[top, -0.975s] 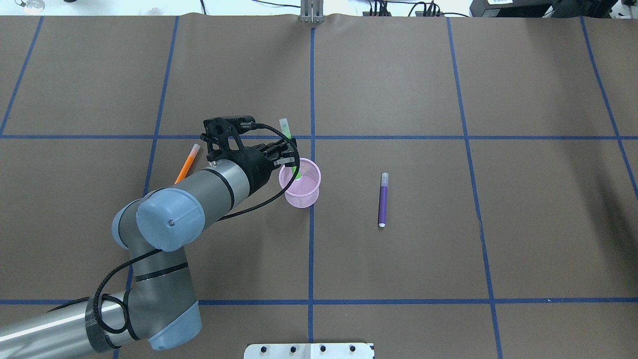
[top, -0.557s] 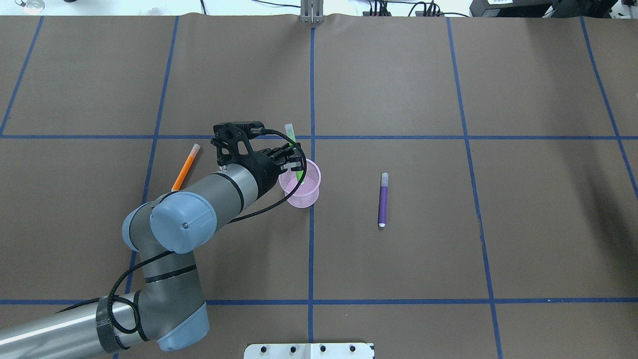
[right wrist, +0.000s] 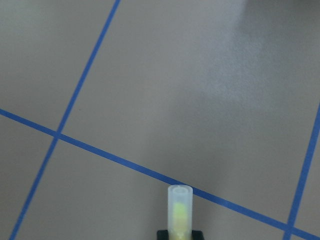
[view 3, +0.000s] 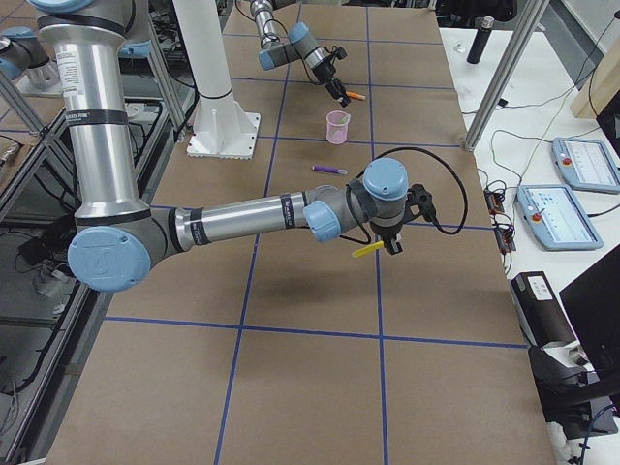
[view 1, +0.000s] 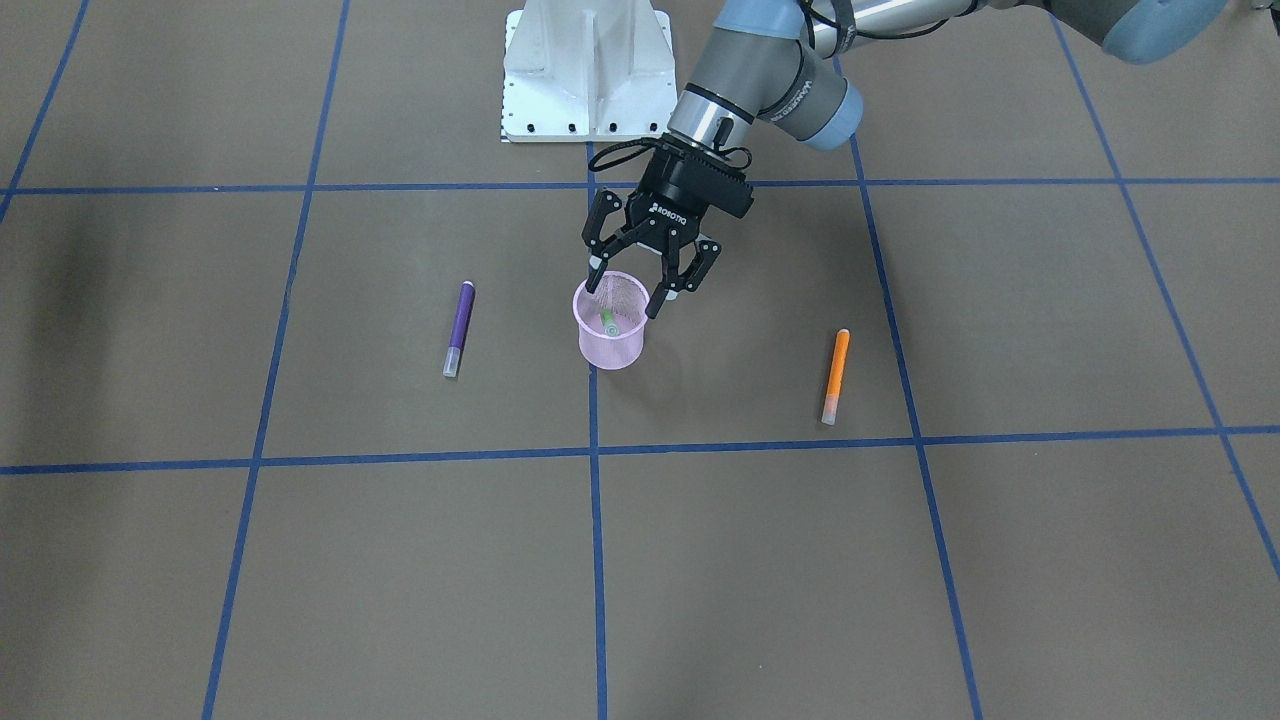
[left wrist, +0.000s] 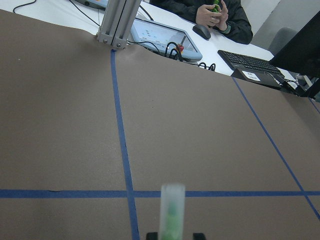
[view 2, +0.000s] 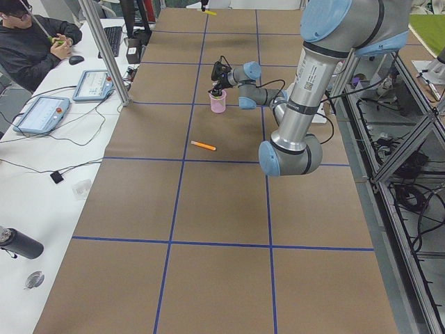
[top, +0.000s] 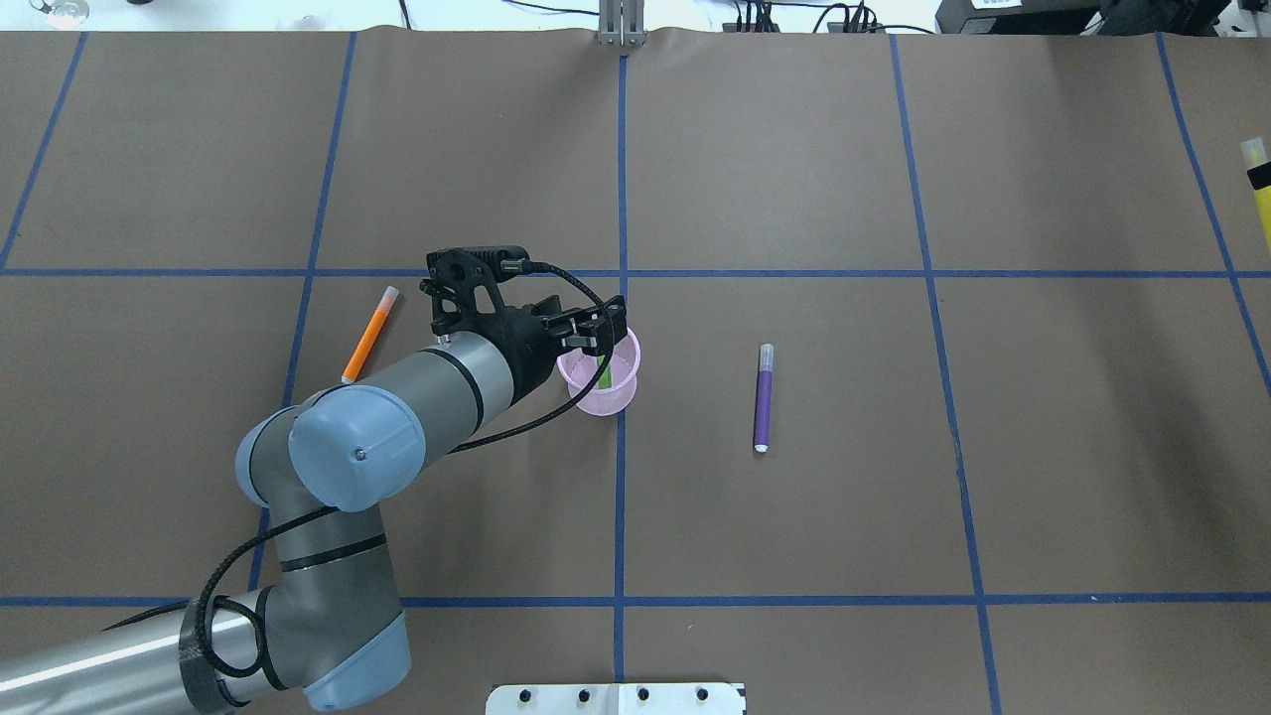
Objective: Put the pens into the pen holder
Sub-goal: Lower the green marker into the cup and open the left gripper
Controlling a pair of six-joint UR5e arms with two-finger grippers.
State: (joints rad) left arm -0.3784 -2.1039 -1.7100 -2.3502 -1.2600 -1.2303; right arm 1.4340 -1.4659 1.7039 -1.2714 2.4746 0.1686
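The brown table (top: 1043, 447) is carrying everything. The left arm (top: 437, 377) is reaching to mid-table while the right arm (view 3: 242, 213) is hanging well off to the side, probably queuing. The pen holder (view 1: 610, 345) is standing upright. Just above its rim the left gripper (view 1: 623, 298) is spread wide and gripping nothing, since the green pen (view 1: 608, 320) is sitting inside. The right gripper (view 3: 386, 244) is clamping the yellow pen (view 3: 368, 249) aloft. The purple pen (view 1: 459, 325) and orange pen (view 1: 836, 372) are lying flat on either side of the holder, awaiting pickup.
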